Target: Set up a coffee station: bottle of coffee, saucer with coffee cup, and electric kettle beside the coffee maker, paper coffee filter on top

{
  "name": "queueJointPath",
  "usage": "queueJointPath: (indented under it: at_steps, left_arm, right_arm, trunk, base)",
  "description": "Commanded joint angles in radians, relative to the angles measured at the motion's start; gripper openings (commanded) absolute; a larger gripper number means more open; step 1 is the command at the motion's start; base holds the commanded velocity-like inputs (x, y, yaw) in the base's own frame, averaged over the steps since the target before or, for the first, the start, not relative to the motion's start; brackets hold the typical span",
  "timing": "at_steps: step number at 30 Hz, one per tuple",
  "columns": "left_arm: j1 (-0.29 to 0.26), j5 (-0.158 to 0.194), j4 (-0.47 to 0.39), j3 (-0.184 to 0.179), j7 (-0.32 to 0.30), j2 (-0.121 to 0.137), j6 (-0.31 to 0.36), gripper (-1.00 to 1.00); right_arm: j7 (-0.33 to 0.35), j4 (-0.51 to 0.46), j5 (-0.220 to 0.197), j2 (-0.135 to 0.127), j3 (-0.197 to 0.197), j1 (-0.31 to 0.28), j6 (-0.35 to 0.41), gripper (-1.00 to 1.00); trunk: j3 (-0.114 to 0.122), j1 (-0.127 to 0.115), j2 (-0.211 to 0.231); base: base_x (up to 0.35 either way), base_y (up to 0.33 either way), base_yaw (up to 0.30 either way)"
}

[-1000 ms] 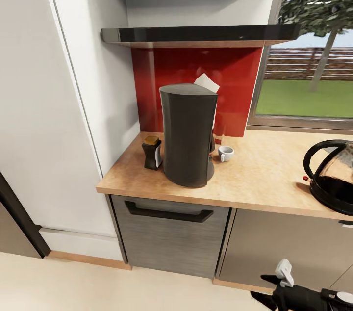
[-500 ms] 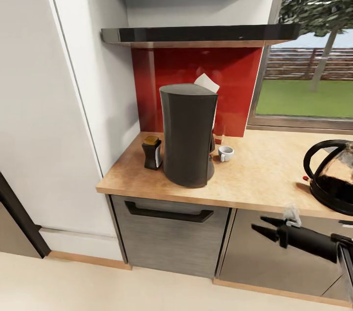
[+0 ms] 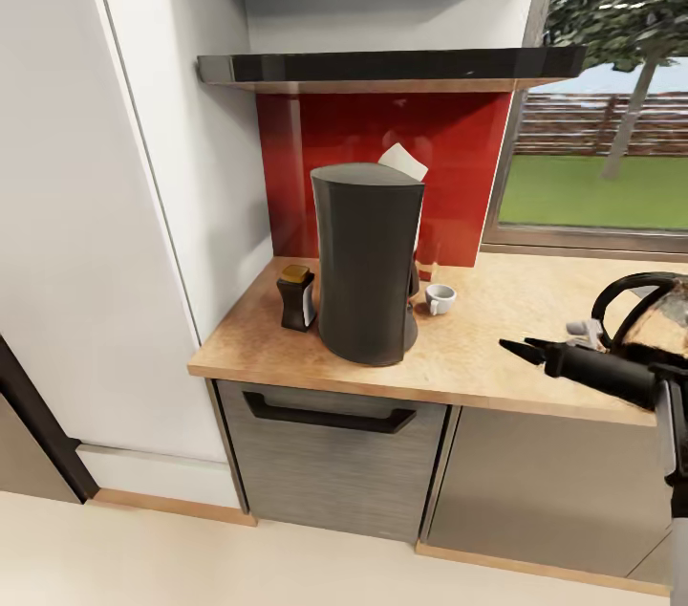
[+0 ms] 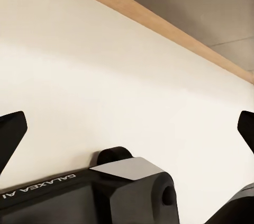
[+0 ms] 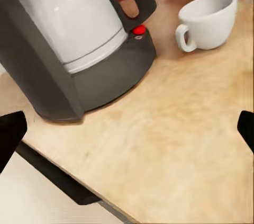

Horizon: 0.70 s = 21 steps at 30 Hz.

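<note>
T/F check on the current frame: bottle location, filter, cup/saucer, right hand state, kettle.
1. The bottle of coffee stands on the kitchen countertop beside the coffee maker. True.
2. The paper coffee filter lies flat on the countertop. False: it sits on top of the coffee maker.
3. The coffee cup sits on a saucer. False: it rests directly on the bare wood.
4. The right hand is shut on the electric kettle. False: its fingers are open and hold nothing; it hovers over the countertop's front edge.
5. The kettle is on the countertop, well apart from the coffee maker. True.
</note>
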Motion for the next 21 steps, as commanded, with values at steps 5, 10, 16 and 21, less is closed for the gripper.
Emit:
queueJointPath:
  at_steps: [5, 10, 16, 21]
  left_arm:
    - [-0.001, 0.006, 0.001, -0.008, -0.001, 0.000, -0.007, 1.00]
    - [-0.001, 0.005, 0.001, -0.008, -0.001, 0.000, -0.008, 1.00]
    - [-0.001, 0.006, 0.000, -0.008, -0.001, 0.000, -0.008, 1.00]
    - [-0.001, 0.006, 0.000, -0.008, -0.001, 0.000, -0.008, 1.00]
  right_arm:
    - [-0.266, 0.007, 0.008, 0.011, 0.005, -0.085, 0.013, 1.00]
    - [-0.532, 0.006, 0.006, 0.059, 0.008, -0.120, 0.014, 1.00]
    - [-0.749, -0.001, 0.007, 0.104, 0.079, -0.136, 0.013, 1.00]
    - [-0.957, -0.004, 0.006, 0.146, 0.136, -0.155, 0.012, 1.00]
  trunk:
    - [-0.001, 0.000, -0.001]
    - [-0.001, 0.000, -0.001]
    - [-0.001, 0.000, -0.001]
    - [-0.001, 0.000, -0.001]
  base:
    - [0.000, 0.000, 0.000]
    - [0.000, 0.000, 0.000]
    - [0.000, 0.000, 0.000]
    - [0.000, 0.000, 0.000]
